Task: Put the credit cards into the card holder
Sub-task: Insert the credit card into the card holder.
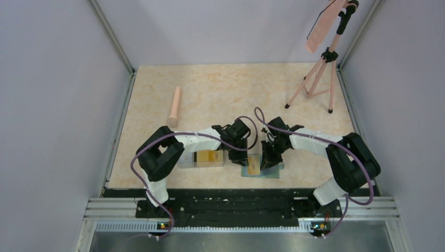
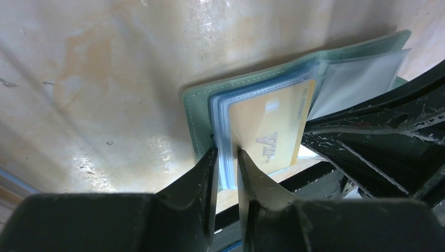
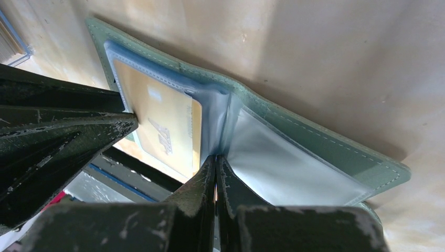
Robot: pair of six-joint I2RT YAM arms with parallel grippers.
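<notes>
1. The left gripper (image 2: 226,155) is partly open over the near edge of the card holder (image 2: 197,105). The stack of pale blue pocket pages (image 2: 223,121) is not yet pinched between its two fingertips.
2. The right gripper (image 3: 216,160) has its jaws pressed together at the holder's centre fold. I cannot tell whether a thin page is caught between them.
3. The green holder lies open on the table (image 1: 236,89), directly under both grippers, which face each other across it.
4. One yellow-orange credit card (image 2: 267,134) sits in the top pocket, just beyond the left fingertips. It looks almost fully seated, with its far edge near the fold beside the right gripper.
5. Judged from this, one card is about in. The empty clear page on the right gripper's far side suggests there are pockets to fill.
6. More yellow cards (image 1: 207,156) wait in a clear plastic box (image 1: 202,158) just outside the left gripper, so most of the task seems to remain.
7. A pinkish cylinder (image 1: 175,106) and a tripod (image 1: 315,84) stand well beyond both grippers and are out of the way.
8. The likeliest obstruction is each gripper crowding the other over the small holder.
</notes>
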